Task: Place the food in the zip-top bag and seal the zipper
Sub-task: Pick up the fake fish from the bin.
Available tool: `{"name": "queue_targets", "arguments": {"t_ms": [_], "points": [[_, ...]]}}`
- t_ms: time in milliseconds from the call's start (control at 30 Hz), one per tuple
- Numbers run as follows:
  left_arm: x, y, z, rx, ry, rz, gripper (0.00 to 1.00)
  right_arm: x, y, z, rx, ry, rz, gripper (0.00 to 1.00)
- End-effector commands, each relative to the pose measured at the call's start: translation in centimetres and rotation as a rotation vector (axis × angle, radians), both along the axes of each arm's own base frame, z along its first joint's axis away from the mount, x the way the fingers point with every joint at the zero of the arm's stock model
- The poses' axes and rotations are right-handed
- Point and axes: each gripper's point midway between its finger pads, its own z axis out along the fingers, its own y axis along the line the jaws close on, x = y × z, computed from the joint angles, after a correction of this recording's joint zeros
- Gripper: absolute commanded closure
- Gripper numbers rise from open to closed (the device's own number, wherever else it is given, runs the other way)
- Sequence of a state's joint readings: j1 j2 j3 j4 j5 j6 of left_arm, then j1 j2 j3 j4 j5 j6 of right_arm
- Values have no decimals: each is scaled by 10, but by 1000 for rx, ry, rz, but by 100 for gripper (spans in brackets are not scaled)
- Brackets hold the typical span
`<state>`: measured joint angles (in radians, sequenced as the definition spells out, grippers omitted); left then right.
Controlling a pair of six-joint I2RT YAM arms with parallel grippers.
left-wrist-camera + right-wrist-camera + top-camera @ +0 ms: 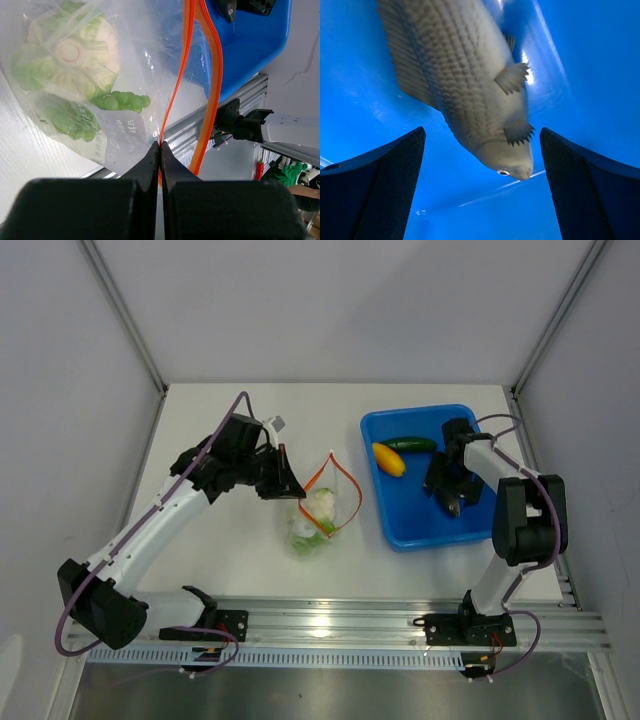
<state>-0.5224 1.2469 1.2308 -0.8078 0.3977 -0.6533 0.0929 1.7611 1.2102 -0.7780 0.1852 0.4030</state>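
Observation:
The clear zip-top bag [318, 515] lies mid-table with its mouth held open. My left gripper [292, 483] is shut on the orange-red zipper strip [172, 95] at the mouth's left edge. Inside the bag [115, 135] are a white round piece [75, 52] and green pieces [122, 101]. My right gripper [448, 490] is open inside the blue tray [400, 530], its jaws either side of the grey fish [470, 95], not touching it. A yellow-orange piece [389, 459] and a dark green piece [411, 444] lie at the tray's far left.
The tray stands right of the bag, near the table's right edge. An aluminium rail [330, 622] with both arm bases runs along the near edge. Grey walls enclose the table at back and sides.

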Motion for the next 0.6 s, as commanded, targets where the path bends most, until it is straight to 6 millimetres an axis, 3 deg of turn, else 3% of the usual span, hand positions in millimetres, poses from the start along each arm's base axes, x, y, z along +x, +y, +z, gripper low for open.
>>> {"name": "queue_targets", "arguments": {"t_ms": [0,200,500,567], "points": [[5,-3,15,-23,-43,-21,99,3,3,-8,23,-8,-24,5],[5,-4,13,-24,-33,-21,99,-1,2,-15,19,6,-31,13],[5,-5,10,-32,-26,-17,100,-3,5,-16,33,-3,-21,34],[5,-5,8,-32,-22,-17,100,-3,6,-14,39,-10,-18,42]]}}
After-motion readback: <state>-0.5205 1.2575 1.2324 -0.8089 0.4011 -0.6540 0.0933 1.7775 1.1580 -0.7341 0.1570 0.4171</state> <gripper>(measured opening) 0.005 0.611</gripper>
